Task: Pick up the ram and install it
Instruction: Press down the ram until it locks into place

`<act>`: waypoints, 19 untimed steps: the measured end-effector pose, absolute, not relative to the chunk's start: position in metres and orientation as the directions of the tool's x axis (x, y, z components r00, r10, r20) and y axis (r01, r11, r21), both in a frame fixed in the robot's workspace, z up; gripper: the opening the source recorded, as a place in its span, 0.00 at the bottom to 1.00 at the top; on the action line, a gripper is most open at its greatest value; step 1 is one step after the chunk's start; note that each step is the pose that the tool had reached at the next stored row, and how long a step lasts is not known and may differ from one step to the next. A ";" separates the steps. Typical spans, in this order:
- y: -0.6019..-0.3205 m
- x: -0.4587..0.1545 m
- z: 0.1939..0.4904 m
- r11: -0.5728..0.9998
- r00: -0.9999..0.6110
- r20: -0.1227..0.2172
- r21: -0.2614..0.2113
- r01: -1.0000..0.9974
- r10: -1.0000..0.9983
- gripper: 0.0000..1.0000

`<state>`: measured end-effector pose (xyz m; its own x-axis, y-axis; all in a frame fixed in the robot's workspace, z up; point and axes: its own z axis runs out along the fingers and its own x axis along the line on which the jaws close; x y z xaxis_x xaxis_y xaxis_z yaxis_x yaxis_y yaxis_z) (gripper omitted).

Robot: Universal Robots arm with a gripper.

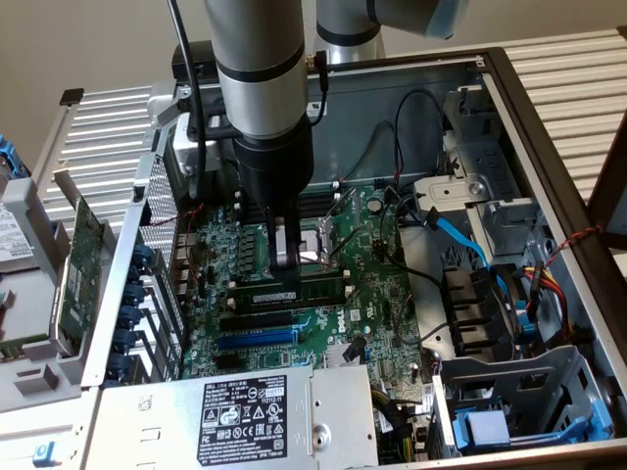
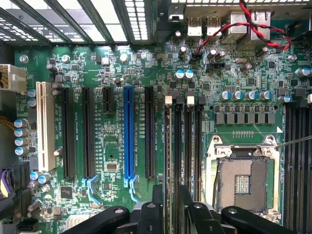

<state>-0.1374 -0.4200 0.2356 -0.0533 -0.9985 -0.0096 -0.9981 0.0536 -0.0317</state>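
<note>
Gripper (image 2: pixel 165 204): fingers close together, pinching nothing visible, low over memory slots (image 2: pixel 183 141).
Ram (image 1: pixel 294 292): lies in a slot beside CPU socket (image 1: pixel 318 240), just below the gripper.
Progress: ram apparently placed; full seating cannot be confirmed.

Open case top gives access; black cables (image 1: pixel 392 166) and drive cage (image 1: pixel 470 196) crowd the motherboard (image 1: pixel 377 294).

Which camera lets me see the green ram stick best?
The exterior view. There the ram shows its whole length, white label and all, close by the gripper over the motherboard. The wrist view shows the black memory slots, but I cannot pick out the ram there for certain.
</note>
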 end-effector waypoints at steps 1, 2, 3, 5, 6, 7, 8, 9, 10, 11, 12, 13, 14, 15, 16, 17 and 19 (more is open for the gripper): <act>-0.420 -0.138 0.235 0.054 -0.053 -0.010 -0.030 -0.998 -0.999 0.27; -0.420 -0.137 0.236 0.053 -0.053 -0.010 -0.027 -0.998 -0.999 0.27; -0.420 -0.138 0.236 0.053 -0.053 -0.009 -0.025 -0.998 -0.999 0.27; -0.420 -0.138 0.236 0.054 -0.053 -0.010 -0.022 -0.998 -0.999 0.27; -0.420 -0.138 0.236 0.053 -0.053 -0.009 -0.021 -0.998 -0.999 0.27; -0.420 -0.138 0.237 0.053 -0.053 -0.010 -0.021 -0.998 -0.999 0.27; -0.420 -0.138 0.238 0.054 -0.053 -0.010 -0.021 -0.998 -0.999 0.27; -0.420 -0.138 0.238 0.054 -0.053 -0.010 -0.021 -0.998 -0.999 0.27; -0.420 -0.138 0.238 0.053 -0.053 -0.010 -0.021 -0.998 -0.999 0.27; -0.420 -0.138 0.238 0.053 -0.053 -0.010 -0.021 -0.998 -0.999 0.27; -0.420 -0.138 0.239 0.053 -0.053 -0.010 -0.021 -0.998 -0.999 0.27; -0.420 -0.138 0.239 0.053 -0.053 -0.010 -0.021 -0.998 -0.999 0.27; -0.420 -0.138 0.239 0.054 -0.053 -0.010 -0.021 -0.998 -0.999 0.25; -0.420 -0.138 0.240 0.053 -0.053 -0.010 -0.021 -0.998 -0.999 0.25; -0.420 -0.138 0.240 0.053 -0.053 -0.010 -0.021 -0.998 -0.999 0.18; -0.420 -0.138 0.240 0.053 -0.053 -0.010 -0.021 -0.998 -0.999 0.12; -0.420 -0.138 0.240 0.053 -0.053 -0.010 -0.021 -0.998 -0.999 0.11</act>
<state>-0.1379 -0.4200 0.2401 -0.0533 -0.9985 -0.0101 -0.9984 0.0535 -0.0209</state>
